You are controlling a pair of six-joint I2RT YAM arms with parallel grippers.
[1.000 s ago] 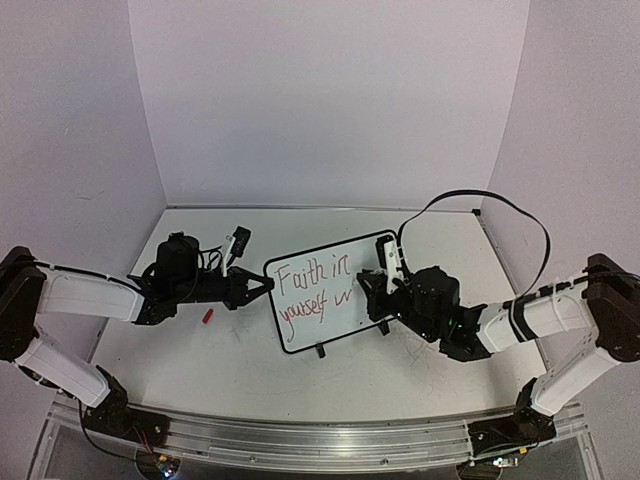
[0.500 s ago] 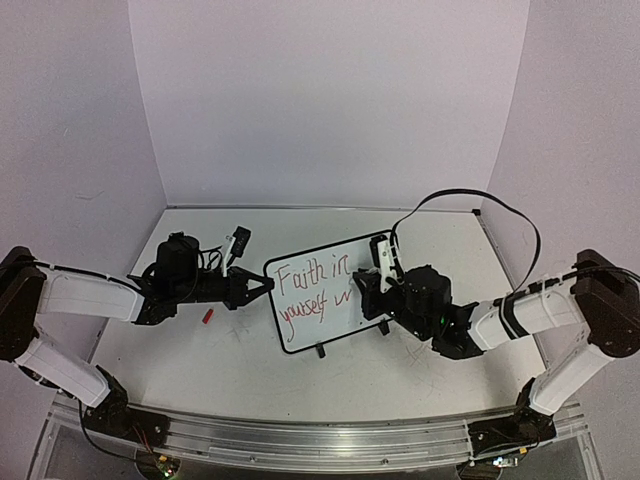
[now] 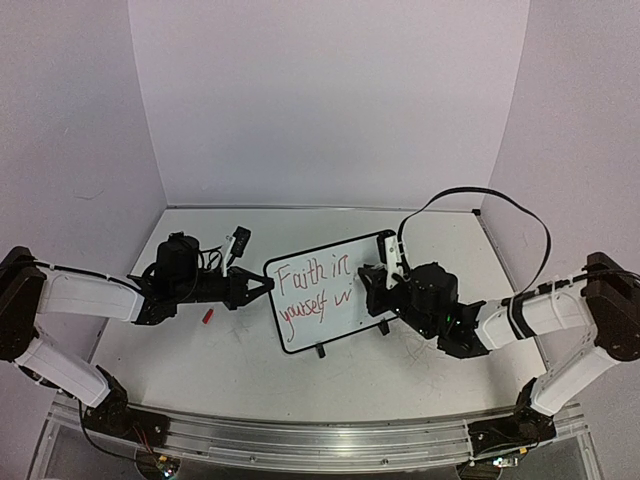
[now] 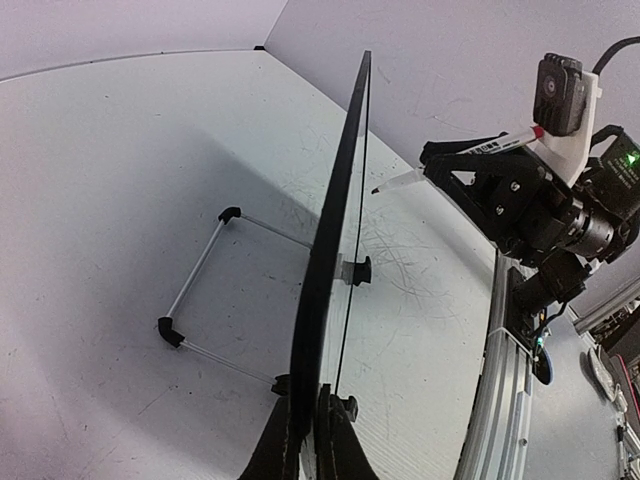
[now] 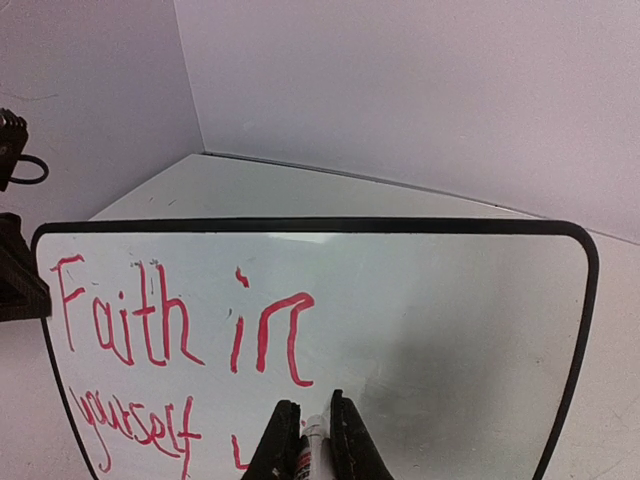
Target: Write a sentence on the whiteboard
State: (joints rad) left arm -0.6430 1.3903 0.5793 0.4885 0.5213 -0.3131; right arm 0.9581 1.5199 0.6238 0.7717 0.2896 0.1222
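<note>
The whiteboard (image 3: 330, 325) stands tilted on its small black feet in the middle of the table, with "Faith in yourself w" written on it in red. My left gripper (image 3: 268, 285) is shut on the board's left edge; the left wrist view shows the board edge-on (image 4: 335, 230) between the fingers (image 4: 312, 425). My right gripper (image 3: 363, 282) is shut on a red-ink marker (image 5: 312, 445). The marker's tip points at the board face (image 5: 430, 300), just below "in". From the left wrist view the marker (image 4: 470, 155) stands at a slant close to the board.
A small red marker cap (image 3: 208, 315) lies on the table left of the board, under my left arm. The board's wire stand (image 4: 205, 300) sticks out behind it. Purple walls close in the table at the back and both sides.
My right gripper shifted a little left toward the board with the marker, then back right. The left arm and the board have not moved.
</note>
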